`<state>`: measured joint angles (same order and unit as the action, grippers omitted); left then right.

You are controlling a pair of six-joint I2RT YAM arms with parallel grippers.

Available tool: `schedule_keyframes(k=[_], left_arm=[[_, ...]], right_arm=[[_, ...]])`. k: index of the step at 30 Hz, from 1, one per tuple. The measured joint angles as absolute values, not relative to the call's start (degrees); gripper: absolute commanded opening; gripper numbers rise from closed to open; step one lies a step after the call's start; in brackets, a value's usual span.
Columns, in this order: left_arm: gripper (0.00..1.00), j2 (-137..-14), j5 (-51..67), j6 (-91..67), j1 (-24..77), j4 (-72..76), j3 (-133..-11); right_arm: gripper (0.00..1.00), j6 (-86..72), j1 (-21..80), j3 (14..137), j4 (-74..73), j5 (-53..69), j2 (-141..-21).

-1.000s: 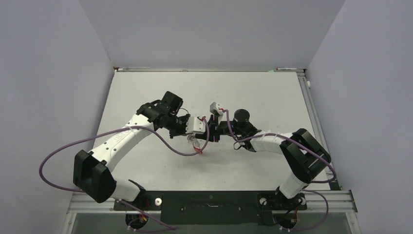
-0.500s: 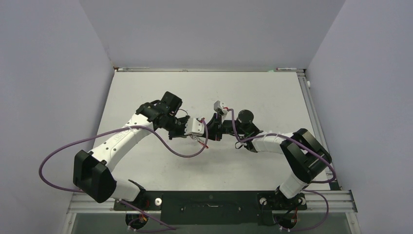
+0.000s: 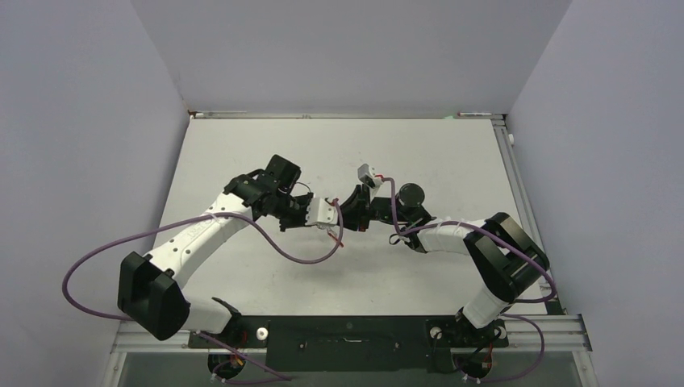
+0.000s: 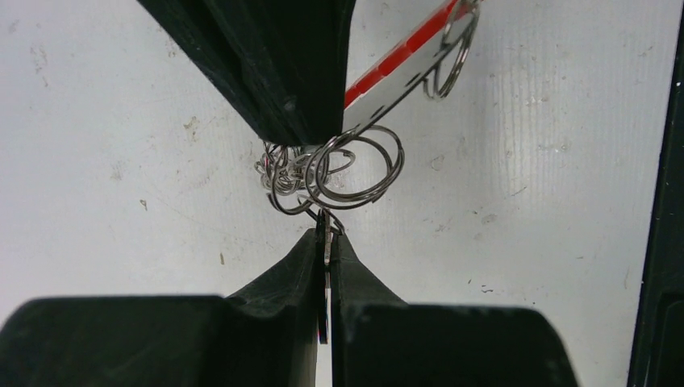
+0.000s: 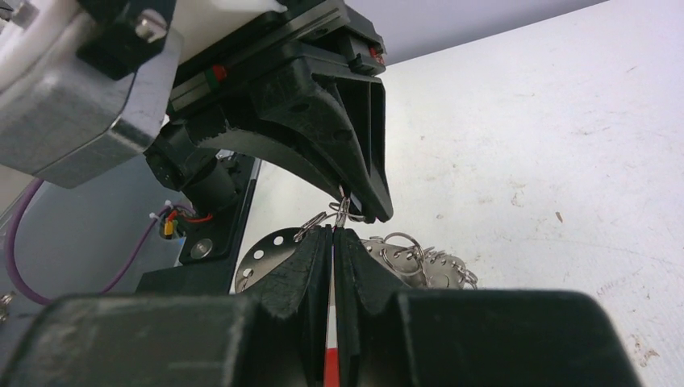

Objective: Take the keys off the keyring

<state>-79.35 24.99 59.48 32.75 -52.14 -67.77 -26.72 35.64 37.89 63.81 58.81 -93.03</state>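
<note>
One keyring (image 4: 387, 68), strung between your two hands over the tabletop (image 4: 121, 161). Your right hand (image 5: 332, 238) pinches a thin silvery piece, its red-grey band behind the fingers. Your left hand (image 4: 326, 238) pinches one thin silvery piece (image 4: 326, 270), key or wire unclear. At least three wire loops tangle just past the left fingertips.

Silvery wire keyring (image 4: 364, 192) (band (image 4: 397, 60) bright red and pale), white speckled table (image 4: 524, 210).

Scuffed white table (image 3: 452, 161), pale grey walls (image 3: 339, 48)
</note>
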Motion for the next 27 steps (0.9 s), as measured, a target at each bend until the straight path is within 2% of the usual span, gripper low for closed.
schedule_keyframes(k=[16,18,21,23,27], left_arm=[[0.00,-75.85,23.20,60.05,33.45,-49.28,-66.50],[0.00,-75.85,23.05,59.99,33.19,-48.77,-67.61],[0.00,-75.85,22.65,60.23,33.21,-48.18,-68.20],[0.00,-75.88,22.04,60.55,33.17,-47.92,-68.20],[0.00,-75.85,21.06,62.28,33.21,-47.77,-68.18]], right_arm=[[0.07,-25.89,35.44,37.41,65.06,60.71,-93.03],[0.17,-24.29,35.24,37.41,63.99,61.45,-93.03],[0.48,-21.10,34.76,37.43,60.82,63.13,-92.86],[0.61,-18.72,34.39,37.52,57.47,64.16,-92.51],[0.62,-13.89,33.36,38.96,49.65,65.56,-91.46]])
